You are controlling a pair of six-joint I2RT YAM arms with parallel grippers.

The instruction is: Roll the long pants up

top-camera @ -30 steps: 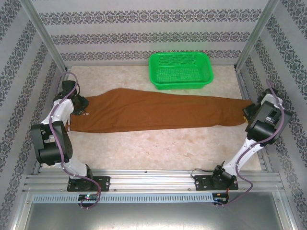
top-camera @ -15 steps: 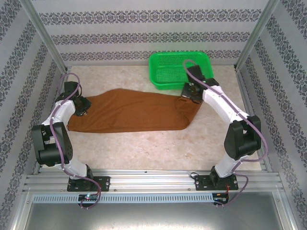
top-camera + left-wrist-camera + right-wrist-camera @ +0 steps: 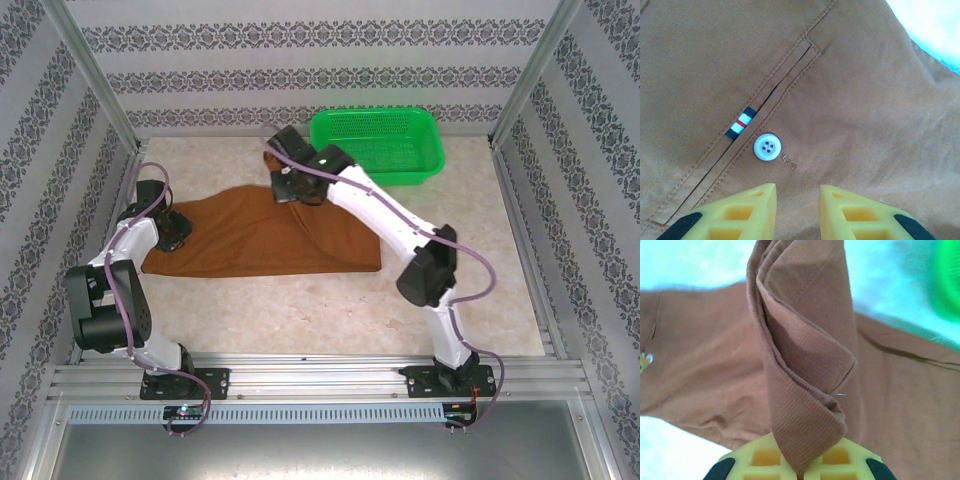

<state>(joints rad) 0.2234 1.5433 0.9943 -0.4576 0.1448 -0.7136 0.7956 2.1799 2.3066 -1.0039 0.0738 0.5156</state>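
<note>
The rust-brown long pants (image 3: 250, 245) lie folded over on themselves at the table's left-middle. My right gripper (image 3: 288, 186) hovers over their upper edge, shut on the leg ends. In the right wrist view the pinched cuffs (image 3: 805, 365) hang as a folded flap from the right gripper (image 3: 800, 469), with the rest of the pants spread below. My left gripper (image 3: 177, 229) sits on the waist end. In the left wrist view its yellow fingers (image 3: 752, 205) stand a little apart over the cloth, nothing between them, just below the pale button (image 3: 767, 147) and a striped tag (image 3: 741, 122).
A green mesh basket (image 3: 375, 180) stands at the back, just right of the right gripper, and shows as a green blur (image 3: 947, 285) in the right wrist view. Patterned walls and metal posts (image 3: 95, 80) close in the table. Bare marble tabletop (image 3: 470, 260) lies to the right and front.
My right arm has swung from the far right edge across to the left with the leg ends, folding the pants in half. The left gripper has stayed on the waist.
</note>
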